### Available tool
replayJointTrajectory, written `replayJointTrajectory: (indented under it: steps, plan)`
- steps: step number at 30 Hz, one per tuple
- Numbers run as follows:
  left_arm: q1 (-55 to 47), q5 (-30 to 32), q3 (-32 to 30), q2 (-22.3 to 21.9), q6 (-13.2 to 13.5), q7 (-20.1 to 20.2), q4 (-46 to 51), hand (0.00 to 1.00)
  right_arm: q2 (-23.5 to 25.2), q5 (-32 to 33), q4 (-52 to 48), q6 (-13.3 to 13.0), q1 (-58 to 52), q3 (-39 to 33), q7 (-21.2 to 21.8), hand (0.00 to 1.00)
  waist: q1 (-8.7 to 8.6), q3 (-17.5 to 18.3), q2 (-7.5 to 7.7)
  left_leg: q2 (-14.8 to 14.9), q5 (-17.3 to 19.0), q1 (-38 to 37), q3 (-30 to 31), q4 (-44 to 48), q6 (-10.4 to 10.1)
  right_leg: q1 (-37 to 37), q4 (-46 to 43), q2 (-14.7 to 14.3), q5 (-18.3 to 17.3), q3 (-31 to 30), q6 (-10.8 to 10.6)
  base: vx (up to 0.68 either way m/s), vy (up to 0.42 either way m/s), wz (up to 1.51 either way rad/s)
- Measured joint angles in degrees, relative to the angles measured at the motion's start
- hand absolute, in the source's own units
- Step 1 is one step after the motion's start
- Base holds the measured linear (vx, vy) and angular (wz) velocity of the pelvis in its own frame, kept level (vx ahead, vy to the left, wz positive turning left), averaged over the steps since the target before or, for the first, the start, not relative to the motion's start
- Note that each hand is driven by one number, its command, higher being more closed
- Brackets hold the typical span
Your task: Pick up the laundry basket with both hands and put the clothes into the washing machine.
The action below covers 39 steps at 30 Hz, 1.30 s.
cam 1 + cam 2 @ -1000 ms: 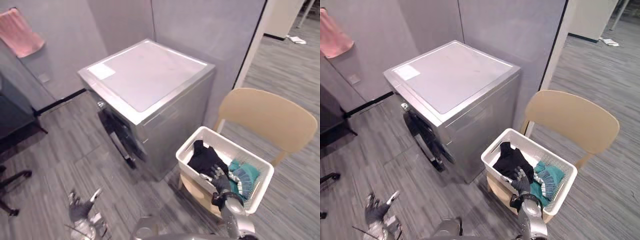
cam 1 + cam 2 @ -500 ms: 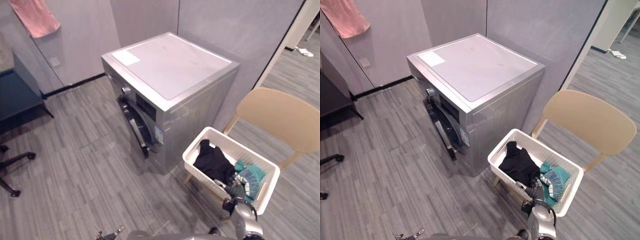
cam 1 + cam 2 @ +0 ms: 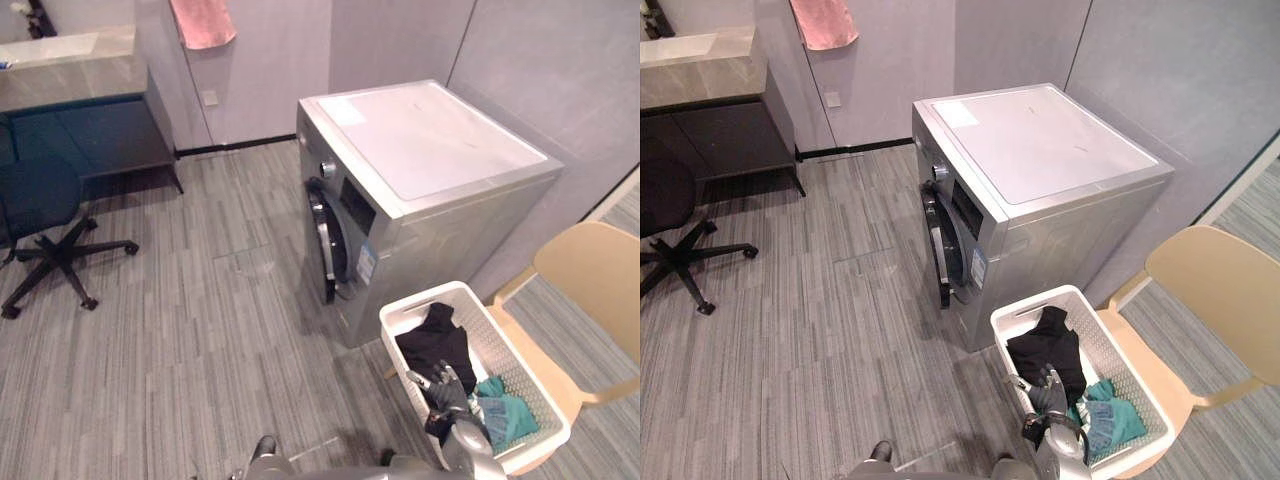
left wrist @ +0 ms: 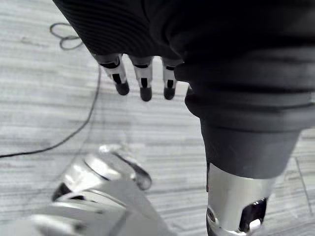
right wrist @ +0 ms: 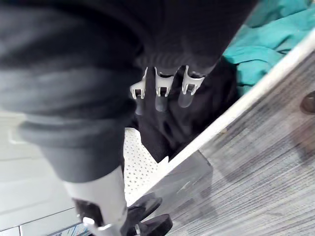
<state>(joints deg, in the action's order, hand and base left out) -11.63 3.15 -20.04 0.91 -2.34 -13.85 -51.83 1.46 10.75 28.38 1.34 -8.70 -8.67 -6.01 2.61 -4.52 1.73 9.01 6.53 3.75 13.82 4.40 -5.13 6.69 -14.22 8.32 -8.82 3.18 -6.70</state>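
- white plastic laundry basket (image 3: pixel 420 303), its walls dotted with small holes;
- plain black garment (image 3: pixel 435 345);
- teal garment (image 3: pixel 508 418);
- silver-grey metal washing machine (image 3: pixel 430 140), top panel whitish;
- pale beige wooden chair (image 3: pixel 595 270);
- pink towel (image 3: pixel 203 20);
- grey plank floor (image 3: pixel 200 320), finely streaked

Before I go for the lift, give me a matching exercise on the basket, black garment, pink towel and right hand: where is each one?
Things:
1. basket
2. black garment
3. pink towel
4. right hand

Places:
A. hanging on the wall
B. on the tan chair
C. open, above the clothes
D. in the basket, at the end nearer the washing machine

Pairs: 1-B, 2-D, 3-A, 4-C
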Motion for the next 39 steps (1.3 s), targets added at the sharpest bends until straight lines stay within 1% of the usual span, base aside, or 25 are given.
replayJointTrajectory:
  steps: [1, 2, 3, 6, 8, 10, 11, 12, 13, 14, 15, 16, 17, 18, 19, 20, 21, 22, 23, 25, 26, 28, 31, 36, 39]
  plan:
    - [0.0, -0.3, 0.9, -0.9, 0.0, -0.1, 1.3, 0.0, -1.1, 0.0, -0.8, 0.0, -0.2, 0.1, -0.1, 0.0, 0.36, 0.0, -2.41, -0.6, -0.3, 0.7, 0.4, 4.0, -0.5, -1.7, 0.9, -0.6, 0.0, -0.1, -0.1, 0.09, 0.081, 0.0]
    - [-0.2, -0.4, 2.2, -2.1, 0.0, -0.3, 2.6, 0.0, -1.9, 0.0, -1.0, 0.0, -0.7, 0.1, -0.3, 0.0, 0.05, 0.5, -2.72, -0.7, 0.2, 0.4, 0.3, 4.7, -3.0, -2.9, 1.5, -0.6, -0.1, -0.4, -0.6, 0.14, 0.086, 0.0]
    - [-0.1, -0.5, 2.6, -2.3, 0.1, -0.3, 3.7, 0.0, -1.8, 0.0, -1.1, 0.0, -0.7, 0.1, -0.4, 0.0, -0.03, 0.8, -2.96, -1.0, 0.3, 0.4, 0.3, 4.6, -3.1, -3.4, 1.6, -0.4, -0.3, -0.7, -0.9, 0.17, 0.098, 0.11]
    - [1.7, -2.4, 4.3, -3.0, 0.6, -0.4, 7.7, 0.0, -1.7, 0.6, -4.1, 0.3, -0.2, 0.1, -0.7, 0.0, -0.09, 1.2, -3.08, -2.2, 1.6, 1.1, 0.5, 7.7, -2.0, -3.6, 0.6, -0.1, -1.4, -2.3, -1.0, 0.2, 0.044, 0.14]
    - [1.6, -2.5, 4.1, -4.1, 0.6, -0.3, 9.3, 0.0, -1.9, 1.0, -7.8, 0.3, 0.4, -1.4, -2.1, 0.0, -0.26, 0.2, -2.61, -3.6, 2.4, 4.2, -0.5, 18.5, -0.7, -6.1, 0.1, 0.1, -2.9, -2.1, -0.1, 0.13, 0.0, 0.29]
    - [0.8, -2.6, 4.5, -4.8, 0.4, -0.1, 9.4, 0.0, -2.7, 1.3, -9.6, 0.2, 1.1, -3.3, -3.0, 0.0, -0.01, -0.3, -3.03, -4.0, 2.2, 7.7, -0.8, 29.9, -0.8, -8.1, -1.0, -0.4, -4.3, -1.5, -0.1, 0.1, -0.055, 0.14]
    - [-0.1, -3.7, 4.2, -4.8, 0.4, 0.0, 9.6, 0.0, -4.8, 1.7, -9.7, 0.1, 2.6, -4.1, -3.8, 0.0, 0.16, -0.5, -4.09, -3.8, 0.7, 10.8, -0.4, 38.1, -2.4, -8.9, -2.8, -1.4, -6.0, -1.5, 0.3, 0.07, -0.073, -0.11]
    - [-0.2, -4.5, 3.4, -5.2, 0.5, -0.1, 9.7, 0.0, -6.6, 2.4, -9.7, 0.1, 3.7, -5.9, -4.3, 0.0, 1.01, -0.6, -4.37, -3.7, -2.6, 13.1, -0.4, 43.8, -3.2, -8.9, -4.6, -1.7, -7.4, -2.3, 0.9, 0.07, -0.065, -0.17]
    - [-0.3, -5.0, 3.1, -5.2, 0.5, -0.1, 9.7, 0.0, -7.1, 2.7, -9.7, 0.0, 4.0, -6.6, -4.6, 0.0, 1.46, -0.7, -4.32, -3.6, -3.9, 13.6, -0.5, 45.0, -3.0, -8.9, -4.9, -1.6, -7.7, -2.8, 1.0, 0.07, -0.052, -0.39]
    - [-0.8, -6.8, 1.3, -5.1, 0.7, -0.1, 9.8, 0.0, -8.5, 3.4, -9.7, 0.1, 5.3, -8.9, -6.1, 0.0, 2.12, -0.9, -3.8, -3.2, -9.0, 16.1, -1.9, 48.4, -2.3, -9.0, -4.7, -1.2, -7.9, -4.1, 1.5, 0.07, -0.048, -0.54]
    - [-1.1, -7.6, 0.2, -4.7, 0.8, -0.1, 9.6, 0.0, -9.9, 3.6, -9.7, 0.1, 6.7, -10.8, -6.9, 0.0, 2.59, -0.9, -3.67, -2.0, -5.8, 17.0, -3.8, 48.1, -0.8, -9.1, -4.3, -0.8, -7.5, -5.1, 1.8, 0.09, -0.051, -0.56]
    - [-1.3, -7.7, -0.5, -4.7, 0.9, -0.1, 9.3, 0.0, -10.7, 4.0, -9.7, 0.1, 7.3, -11.4, -7.3, 0.0, 2.56, -0.9, -3.65, -1.0, -3.3, 16.9, -4.6, 46.1, 0.3, -9.1, -4.0, -0.7, -7.1, -5.3, 1.4, 0.13, -0.05, -0.36]
    - [-1.5, -8.0, -1.0, -4.8, 1.0, -0.1, 8.6, 0.0, -12.7, 4.8, -9.5, 0.2, 7.8, -13.2, -8.3, 0.0, 2.57, -0.8, -3.38, 0.6, 0.0, 16.3, -5.8, 38.6, 1.5, -9.4, -3.6, -0.3, -6.9, -5.5, 1.4, 0.13, -0.023, -0.16]
    - [-1.5, -8.2, -1.8, -4.8, 1.0, -0.1, 8.3, 0.0, -13.2, 5.2, -9.4, 0.2, 8.4, -13.8, -8.8, 0.0, 2.57, -0.8, -3.21, 1.0, 0.5, 15.5, -6.1, 33.1, 1.6, -9.3, -3.5, -0.1, -6.9, -5.8, 1.4, 0.17, 0.039, -0.24]
    - [-2.1, -8.5, -2.2, -4.8, 0.9, -0.3, 7.0, 0.0, -15.0, 5.7, -8.5, 0.1, 10.3, -14.2, -9.1, 0.0, 2.56, -0.8, -3.31, 0.9, 0.1, 12.6, -5.0, 22.7, 1.1, -9.1, -3.5, 0.3, -6.9, -6.7, 1.3, 0.18, 0.157, -0.53]
    - [-2.6, -8.7, -2.1, -4.8, 0.9, -0.6, 5.0, 0.0, -16.6, 6.0, -5.9, -0.1, 13.2, -15.3, -9.0, 0.0, 2.89, -0.5, -4.1, 0.9, -3.1, 10.3, -4.0, 17.2, -1.5, -9.0, -3.4, 0.0, -7.3, -8.5, 0.6, 0.24, 0.277, -0.68]
    - [-3.2, -8.7, -2.1, -4.7, 0.8, -0.7, 3.9, 0.0, -16.7, 6.4, -4.4, -0.1, 14.7, -16.1, -9.0, 0.0, 3.02, -0.3, -4.47, 1.0, -3.5, 9.4, -4.4, 16.2, -2.6, -9.2, -3.3, -0.2, -7.8, -9.5, -0.2, 0.24, 0.318, -0.51]
    - [-3.1, -8.8, -2.6, -4.5, 0.7, -1.1, 2.6, 0.0, -16.5, 6.7, -1.0, -0.1, 16.5, -17.5, -8.9, 0.0, 2.54, 0.3, -4.02, 0.3, -0.6, 7.8, -5.6, 14.8, -5.6, -9.9, -2.7, 1.1, -8.7, -9.6, -1.7, 0.25, 0.292, -0.09]
    - [-2.3, -8.7, -2.4, -3.1, 0.6, -1.2, 1.9, 0.0, -16.5, 6.7, 2.7, 0.2, 17.1, -18.4, -8.7, 0.0, 2.69, 0.5, -1.89, -1.4, -0.3, 7.2, -6.5, 13.6, -4.9, -10.5, -2.1, 3.2, -8.3, -9.6, -2.0, 0.19, 0.202, 0.14]
    - [-1.9, -8.7, -1.7, -1.9, 0.4, -1.2, 1.7, 0.0, -16.6, 7.1, 7.3, 0.5, 19.0, -19.4, -8.6, 0.0, 2.85, 0.8, -0.74, -3.3, -0.1, 7.0, -6.8, 13.3, -4.5, -10.8, -0.7, 4.9, -6.6, -9.9, -2.0, 0.15, 0.197, 0.12]
    - [-1.9, -8.7, -0.6, -1.4, 0.4, -1.2, 1.7, 0.0, -16.9, 7.6, 9.9, 0.9, 21.1, -20.0, -8.5, 0.0, 2.89, 0.8, -0.86, -4.0, -0.2, 6.4, -7.0, 13.0, -4.2, -11.6, 0.2, 5.3, -5.1, -10.2, -2.3, 0.12, 0.185, 0.01]
    - [-1.9, -8.6, 0.5, -0.6, 0.4, -1.2, 1.7, 0.0, -18.3, 7.7, 13.8, 1.5, 23.9, -20.0, -7.7, 0.0, 2.99, 1.2, -1.36, -4.2, -0.6, 5.3, -7.6, 11.4, -3.7, -11.7, 0.6, 5.6, -4.1, -11.3, -2.9, 0.07, 0.076, -0.04]
    - [-1.8, -8.5, 2.3, -0.3, 0.5, -1.2, 1.2, 0.0, -20.5, 7.7, 18.4, 1.6, 26.6, -20.0, -7.4, 0.0, 2.99, 1.7, -2.55, -4.0, -1.9, 4.2, -7.8, 8.9, -3.8, -11.5, 0.8, 5.5, -3.8, -11.3, -3.4, 0.0, -0.037, -0.08]
    - [-1.1, -8.5, 4.7, -0.6, 0.4, -1.3, -0.5, 0.0, -25.5, 7.6, 23.5, 1.7, 26.9, -19.8, -6.2, 0.0, 2.57, 2.2, -4.88, -2.7, -7.7, 2.2, -8.0, -0.1, -4.4, -9.4, 1.6, 4.8, -3.7, -11.2, -3.6, -0.07, -0.104, -0.06]
    - [-0.8, -8.6, 5.5, -0.4, 0.5, -1.2, -0.5, 0.0, -26.1, 7.5, 24.5, 1.8, 26.8, -18.9, -5.6, 0.0, 2.09, 2.0, -5.4, -2.1, -9.5, 1.6, -8.2, -3.6, -4.5, -8.3, 1.6, 4.3, -3.7, -11.2, -3.6, -0.11, -0.07, -0.1]
